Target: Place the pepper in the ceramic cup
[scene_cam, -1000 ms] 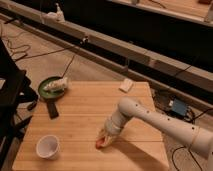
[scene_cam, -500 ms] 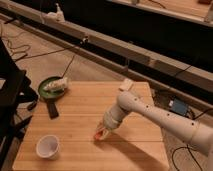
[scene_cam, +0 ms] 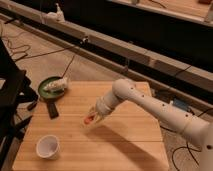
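The broad bench (scene_cam: 125, 145) of pale, matte wooden planks fills most of the scene. A glossy white arm (scene_cam: 150, 102) of thick rounded tube sections reaches across it from the right. At the far left corner sits a round green pan (scene_cam: 42, 93) with a flat black handle and something pale and lumpy inside. Near the front left corner stands the small round white ceramic cup (scene_cam: 47, 150), smooth-walled, upright and empty as far as I can see.

The tool (scene_cam: 94, 117) hangs over the middle of the bench, clenched on the slim, slightly curved red-orange pepper (scene_cam: 88, 120). The pepper is clear of the wood, with a shadow under it, and well apart from the cup.

I'd say the carrying step is in hand. Next, the arm needs to swing left and toward the front edge, stop over the cup's mouth, lower, and let go, so the slick little pepper doesn't glance off the hard rim.
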Motion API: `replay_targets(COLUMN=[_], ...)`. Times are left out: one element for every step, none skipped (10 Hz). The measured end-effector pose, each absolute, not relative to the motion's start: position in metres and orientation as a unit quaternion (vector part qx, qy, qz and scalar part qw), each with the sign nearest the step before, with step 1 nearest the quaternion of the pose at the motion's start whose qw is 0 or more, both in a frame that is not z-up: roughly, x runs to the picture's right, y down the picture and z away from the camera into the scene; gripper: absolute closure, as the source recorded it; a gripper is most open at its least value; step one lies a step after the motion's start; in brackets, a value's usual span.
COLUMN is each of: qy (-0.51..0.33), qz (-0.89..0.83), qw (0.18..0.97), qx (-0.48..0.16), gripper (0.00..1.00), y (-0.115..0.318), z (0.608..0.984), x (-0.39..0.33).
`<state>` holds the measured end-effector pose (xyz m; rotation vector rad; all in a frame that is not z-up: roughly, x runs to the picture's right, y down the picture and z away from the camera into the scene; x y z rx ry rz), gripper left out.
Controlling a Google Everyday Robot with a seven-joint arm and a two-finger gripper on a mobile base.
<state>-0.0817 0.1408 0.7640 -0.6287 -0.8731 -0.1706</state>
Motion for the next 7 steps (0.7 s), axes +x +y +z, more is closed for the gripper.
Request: replay_targets(qy=[-0.42,-0.425,-0.436,-0.443,-0.444,-0.442,-0.443], qz=[-0.094,-0.104,-0.122,-0.134,-0.136,-0.134,-0.134], qw=[0.854,0.851,0.843,0.837,0.836,0.837,0.836], qx=[-0.292,-0.289,-0.29,-0.293,-0.294,-0.294,-0.294], gripper=[1.0,1.0,1.0,1.0,1.0,1.0,1.0], y=[0.129,0.123,0.12,0.12,0.121,0.12,0.12], z=[0.759,0.754,0.744,0.735,0.735,0.735,0.735], x=[-0.101,-0.117,-0.144,-0.163,-0.164,-0.161,-0.162])
